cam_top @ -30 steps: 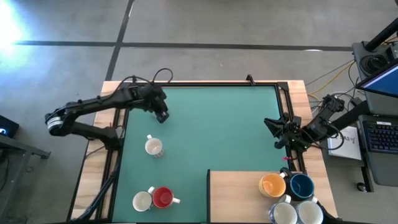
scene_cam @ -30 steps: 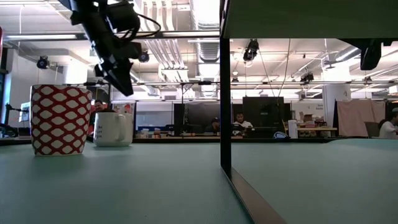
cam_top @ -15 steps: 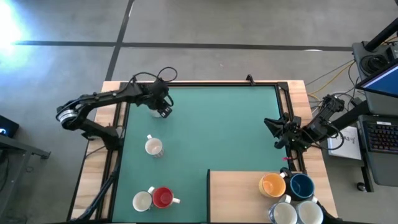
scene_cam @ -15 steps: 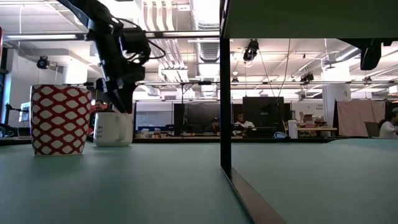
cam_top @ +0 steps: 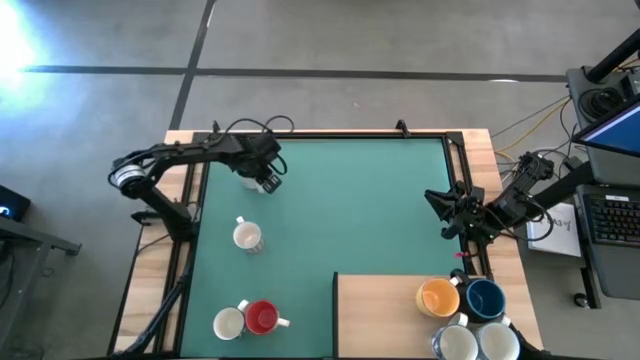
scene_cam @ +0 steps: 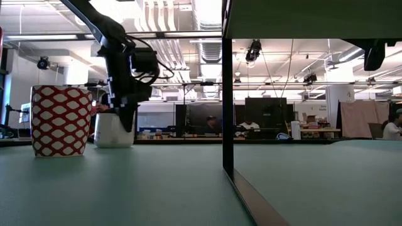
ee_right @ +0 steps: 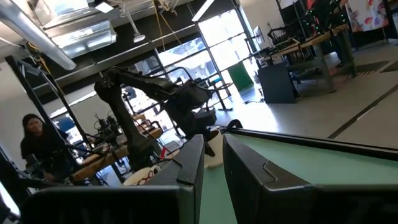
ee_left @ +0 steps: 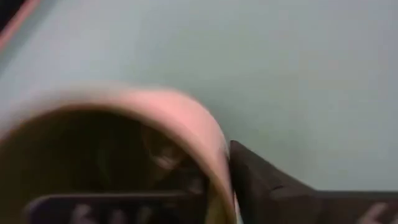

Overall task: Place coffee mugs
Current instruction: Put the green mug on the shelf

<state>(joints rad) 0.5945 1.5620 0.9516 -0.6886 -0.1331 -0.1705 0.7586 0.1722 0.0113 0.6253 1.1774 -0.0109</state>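
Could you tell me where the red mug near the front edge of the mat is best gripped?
Probably the red mug by its open rim, from straight above: it stands upright, a white mug crowds one side, and its handle sticks out on the other.

We see the left gripper (cam_top: 264,180) reaching down over the table's far left, its fingers seemingly closed (the wrist view is blurred). The right gripper (cam_top: 437,211) waits at the right edge, fingers (ee_right: 186,163) slightly parted.
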